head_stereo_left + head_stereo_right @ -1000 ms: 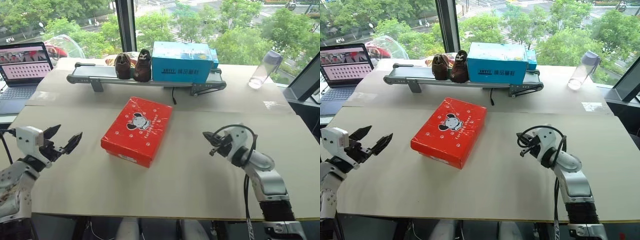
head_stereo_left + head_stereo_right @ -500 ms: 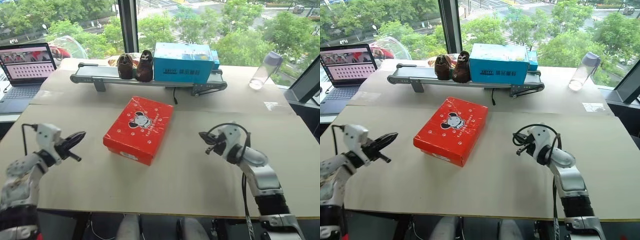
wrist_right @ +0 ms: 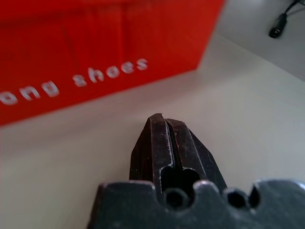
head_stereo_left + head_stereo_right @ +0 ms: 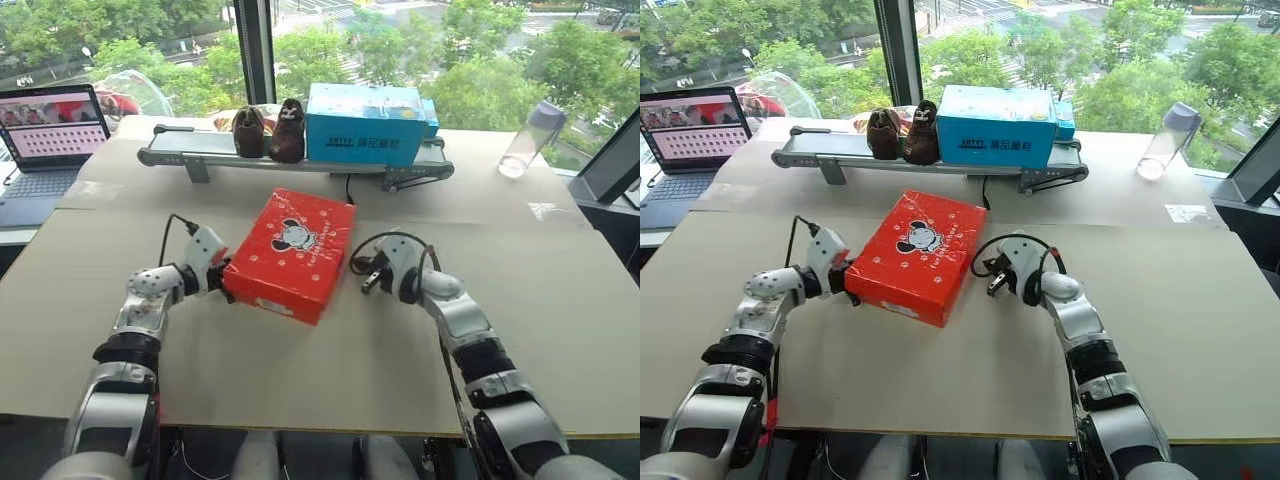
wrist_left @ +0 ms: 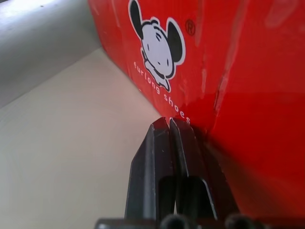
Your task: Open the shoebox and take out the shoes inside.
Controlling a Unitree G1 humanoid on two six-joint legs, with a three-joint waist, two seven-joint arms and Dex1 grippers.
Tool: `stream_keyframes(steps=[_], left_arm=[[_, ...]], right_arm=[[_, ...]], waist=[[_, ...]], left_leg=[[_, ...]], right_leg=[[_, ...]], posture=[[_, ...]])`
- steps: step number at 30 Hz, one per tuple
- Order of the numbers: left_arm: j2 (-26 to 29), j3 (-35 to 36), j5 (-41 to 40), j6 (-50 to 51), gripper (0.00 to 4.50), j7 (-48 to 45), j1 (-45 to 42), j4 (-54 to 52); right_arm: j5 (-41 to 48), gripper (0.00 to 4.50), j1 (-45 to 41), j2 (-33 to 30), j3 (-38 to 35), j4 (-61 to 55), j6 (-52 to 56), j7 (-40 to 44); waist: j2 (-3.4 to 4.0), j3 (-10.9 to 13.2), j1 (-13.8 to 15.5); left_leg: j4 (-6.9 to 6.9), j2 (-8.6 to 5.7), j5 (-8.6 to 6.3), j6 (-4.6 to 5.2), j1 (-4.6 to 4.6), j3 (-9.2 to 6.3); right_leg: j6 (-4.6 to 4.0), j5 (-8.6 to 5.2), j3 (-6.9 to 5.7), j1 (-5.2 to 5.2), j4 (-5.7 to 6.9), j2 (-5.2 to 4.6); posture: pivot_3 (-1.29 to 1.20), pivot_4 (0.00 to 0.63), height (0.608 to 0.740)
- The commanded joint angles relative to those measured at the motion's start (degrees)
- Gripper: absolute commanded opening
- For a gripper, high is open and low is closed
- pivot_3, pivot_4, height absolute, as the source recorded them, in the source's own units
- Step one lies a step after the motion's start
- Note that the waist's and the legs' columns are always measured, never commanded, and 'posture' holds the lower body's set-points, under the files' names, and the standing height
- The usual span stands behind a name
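Shoebox (image 4: 292,253) lid down on the counter (image 4: 330,360), flanked by two robot hands: the red carton with its white paw prints and cartoon mouse lies flat and closed between them, so nothing of the task is yet done. The left hand (image 4: 222,283), fingers pressed together and holding nothing, has its tip against the box's near left corner; the left wrist view shows the joined black fingers meeting the red side wall just below the mouse print. The right hand (image 4: 364,283), likewise pinched shut and empty, sits just beside the box's right side, its tip pointing toward the red wall with a strip of bare counter between them. The shoes the task calls for cannot be seen; by all appearances they are inside the closed carton. Beyond both hands, on a narrow conveyor (image 4: 190,152), stand a dark brown fuzzy pair (image 4: 268,131) and a blue box (image 4: 363,124), neither of them part of the job. Everything remains to do: lifting the hinged lid, then reaching in for each shoe.
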Motion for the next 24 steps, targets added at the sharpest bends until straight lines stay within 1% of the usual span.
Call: stream_keyframes(steps=[1,4,7,13,16,18,20,24], left_arm=[[-1.88,-1.93,-0.15,-0.28,0.1,-3.22,-1.33,-2.18],[-4.56,-3.91,-1.7,3.5,0.1,-5.71,-0.2,-8.17],[-6.46,-4.91,-3.02,7.84,0.1,-6.33,1.82,-14.6],[-8.6,-7.98,-4.81,17.79,0.1,-6.76,7.56,-28.75],[-8.31,-8.83,-5.53,23.06,0.1,-6.51,9.91,-35.1],[-6.75,-9.47,-6.46,26.44,0.1,-8.03,11.27,-39.22],[-5.8,-8.6,-8.14,30.71,0.1,-7.6,12.31,-43.08],[-4.34,-7.72,-11.17,37.63,0.1,-6.96,15.09,-50.18]], right_arm=[[0.05,0.0,-1.05,0.36,0.1,-0.75,-0.65,1.26],[2.04,0.0,0.56,0.33,-0.56,-4.79,2.15,2.99],[3.18,0.0,2.84,-1.28,-1.07,-9.8,5.62,4.44],[5.68,0.0,9.04,-7.57,-1.14,-24.04,15.95,9.52],[7.05,0.0,12.29,-10.1,-1.17,-30.4,20.55,10.85],[8.16,0.0,14.66,-11.62,-1.42,-34.71,23.6,11.26],[8.89,0.0,17.41,-12.5,-2.62,-39.07,26.43,10.34],[9.08,0.0,21.16,-14.82,-3.62,-42.0,27.38,10.79]], waist=[[0.0,0.0,0.03],[0.01,0.01,0.08],[0.02,0.02,0.39],[0.07,0.04,0.32],[0.08,0.05,0.13],[0.08,0.05,-0.02],[0.08,0.06,-0.08],[0.08,0.06,-0.1]], left_leg=[[0.07,-0.01,0.0,0.0,-0.04,0.0],[0.14,-0.05,0.0,0.0,-0.07,0.0],[0.17,-0.05,0.0,0.0,-0.09,0.0],[0.17,-0.03,0.0,0.0,-0.16,-0.02],[0.19,-0.02,0.0,0.01,-0.16,-0.02],[0.21,-0.02,0.0,0.01,-0.15,-0.02],[0.21,-0.02,0.0,0.0,-0.14,-0.03],[0.23,-0.02,0.0,0.0,-0.14,-0.05]], right_leg=[[0.01,0.0,0.0,0.0,0.0,-0.01],[0.02,0.0,0.0,0.02,0.02,-0.04],[0.04,-0.01,-0.01,0.03,0.07,-0.07],[0.04,-0.02,0.0,-0.08,0.14,-0.05],[0.03,-0.04,0.01,-0.09,0.14,-0.04],[0.03,-0.04,0.01,-0.07,0.15,-0.04],[0.02,-0.05,0.02,-0.07,0.14,-0.04],[0.04,-0.07,0.02,-0.07,0.13,-0.05]], posture=[[0.0,0.15,0.74],[0.0,0.15,0.74],[0.0,0.15,0.74],[0.0,0.15,0.74],[0.0,0.15,0.74],[0.0,0.15,0.74],[0.0,0.15,0.74],[0.0,0.15,0.74]])
